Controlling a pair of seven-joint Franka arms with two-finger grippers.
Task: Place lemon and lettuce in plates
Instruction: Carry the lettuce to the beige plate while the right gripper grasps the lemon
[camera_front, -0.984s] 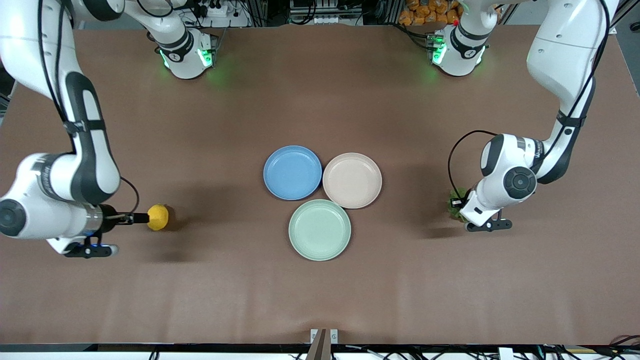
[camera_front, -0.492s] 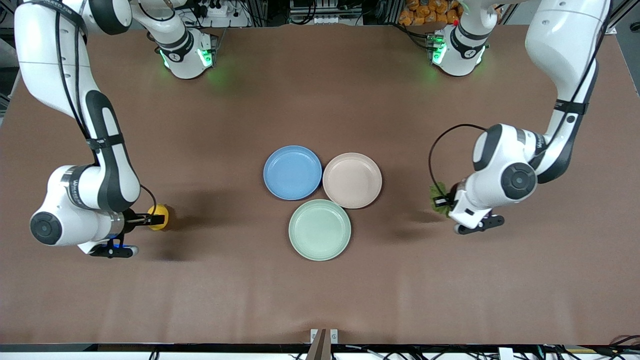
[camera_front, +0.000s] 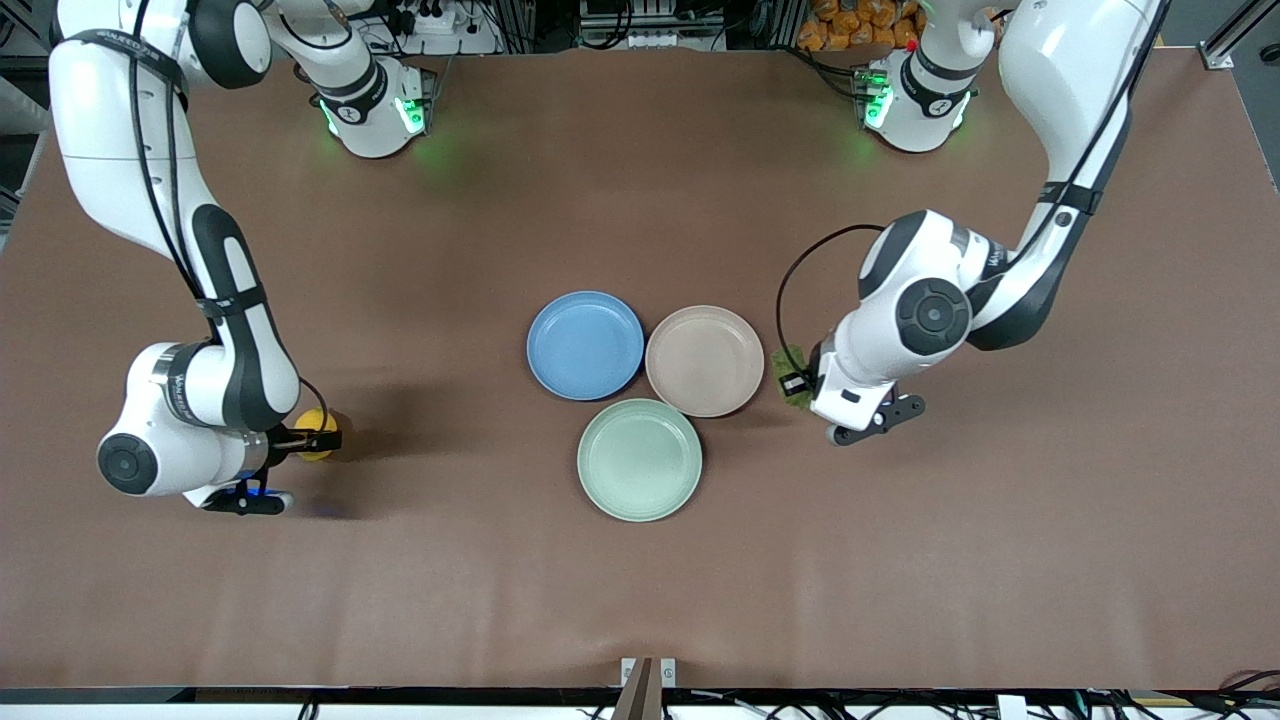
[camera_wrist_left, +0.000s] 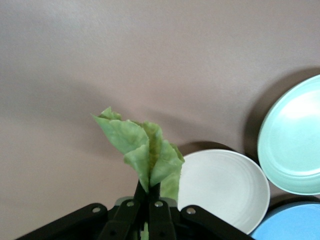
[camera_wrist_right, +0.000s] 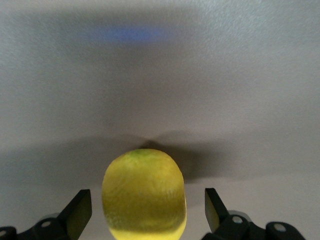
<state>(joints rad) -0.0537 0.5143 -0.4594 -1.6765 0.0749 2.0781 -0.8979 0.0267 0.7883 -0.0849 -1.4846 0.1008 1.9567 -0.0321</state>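
Brown table (camera_front: 640, 580): matte brown sheet covering the whole surface, with wide bare room on every side of the plates and toward both arms' ends.
Blue plate (camera_front: 585, 345): round, shallow, matte, nothing in it; it sits at the middle, just beside the pinkish-beige plate, on the side toward the right arm's end.
Pinkish-beige plate (camera_front: 704, 360): same size and shape, nothing in it; its rim toward the left arm's end is just beside the lettuce.
Mint-green plate (camera_front: 639, 459): pale, round, nearer to the front camera than the other two and close against both.
Left gripper (camera_front: 797, 383): fingers pressed together on the base of the lettuce, held above the table just beside the pinkish-beige plate's rim.
Right gripper (camera_front: 318, 439): fingers spread, one on each side of the lemon with a gap on both sides in the right wrist view, low over the table near the right arm's end.
Lettuce (camera_wrist_left: 147, 152): wrinkled green leaf, folded, rising from the left gripper's fingertips.
Lemon (camera_wrist_right: 144, 194): small oval, yellow with a dimpled skin, lying on the table between the right gripper's fingers, well apart from the plates.
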